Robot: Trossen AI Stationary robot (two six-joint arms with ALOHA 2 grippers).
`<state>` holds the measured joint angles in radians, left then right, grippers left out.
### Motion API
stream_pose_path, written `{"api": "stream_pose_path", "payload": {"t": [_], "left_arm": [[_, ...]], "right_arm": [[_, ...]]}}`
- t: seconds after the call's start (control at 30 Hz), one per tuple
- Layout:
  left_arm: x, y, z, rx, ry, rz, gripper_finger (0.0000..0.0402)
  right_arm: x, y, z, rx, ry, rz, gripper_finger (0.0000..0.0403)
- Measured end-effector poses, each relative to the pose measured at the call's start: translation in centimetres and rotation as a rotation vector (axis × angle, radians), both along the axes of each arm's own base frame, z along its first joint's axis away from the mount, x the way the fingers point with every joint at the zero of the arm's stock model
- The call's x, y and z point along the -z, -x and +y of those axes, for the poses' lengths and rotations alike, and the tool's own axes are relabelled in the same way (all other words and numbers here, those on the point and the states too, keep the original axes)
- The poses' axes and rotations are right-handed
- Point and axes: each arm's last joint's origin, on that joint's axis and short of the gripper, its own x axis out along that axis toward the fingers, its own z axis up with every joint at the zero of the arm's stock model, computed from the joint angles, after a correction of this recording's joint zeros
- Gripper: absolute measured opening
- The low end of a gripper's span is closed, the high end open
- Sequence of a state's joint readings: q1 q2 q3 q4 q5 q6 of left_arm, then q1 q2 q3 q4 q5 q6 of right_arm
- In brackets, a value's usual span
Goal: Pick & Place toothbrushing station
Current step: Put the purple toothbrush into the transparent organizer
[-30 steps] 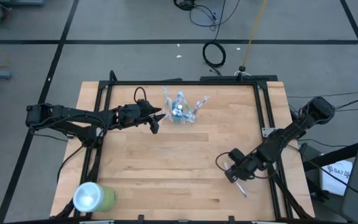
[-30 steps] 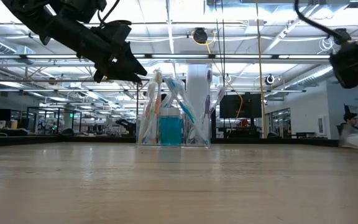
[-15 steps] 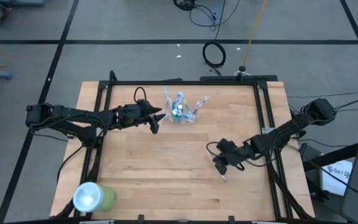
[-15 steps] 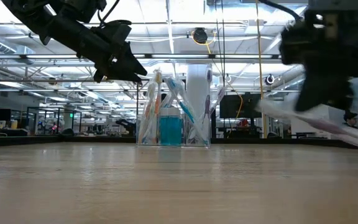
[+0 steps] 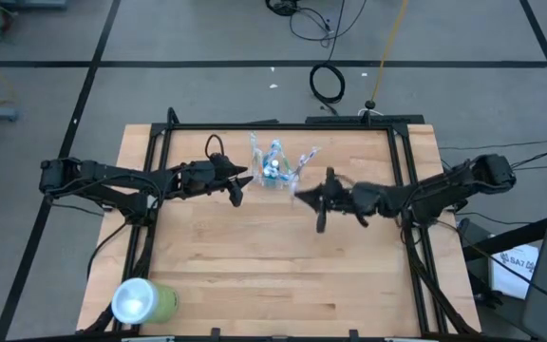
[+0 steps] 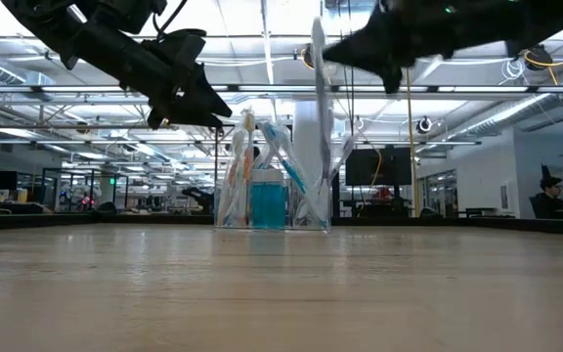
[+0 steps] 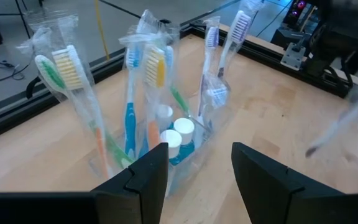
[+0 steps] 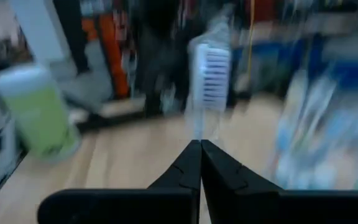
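Clear glossy plastic cup (image 7: 166,149), crinkly transparent toothbrush wrappers (image 7: 73,81), matt pale wooden table (image 5: 254,256), matt black frame (image 5: 283,124)

Small transparent, colourless plastic cup (image 5: 274,175) standing upright near the far edge of the wooden table, about mid-width. Filled with wrapped toothbrushes (image 7: 143,93) fanning outward, bristle heads up, plus small white-capped tubes low inside. Seen from table height (image 6: 272,186) as a clear holder with something blue at its centre.

Bare table (image 5: 254,256) (front half) lies open; green cup (image 5: 143,302) blocks its corner.
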<state>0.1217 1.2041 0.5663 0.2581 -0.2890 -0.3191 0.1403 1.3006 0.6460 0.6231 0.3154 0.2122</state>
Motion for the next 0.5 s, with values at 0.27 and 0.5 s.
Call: {"api": "stream_pose_path", "payload": {"t": [0.27,0.5], "left_arm": [[0.0,0.0,-0.3,0.014,-0.002,0.001,0.0184],[0.0,0.0,-0.3,0.015,-0.005,0.002,0.0184]], "right_arm": [[-2.1,-0.1,-3.7,0.227,0.258,-0.140,0.0000],[0.7,-1.3,-6.0,0.291,0.283,0.003,0.0000]]}}
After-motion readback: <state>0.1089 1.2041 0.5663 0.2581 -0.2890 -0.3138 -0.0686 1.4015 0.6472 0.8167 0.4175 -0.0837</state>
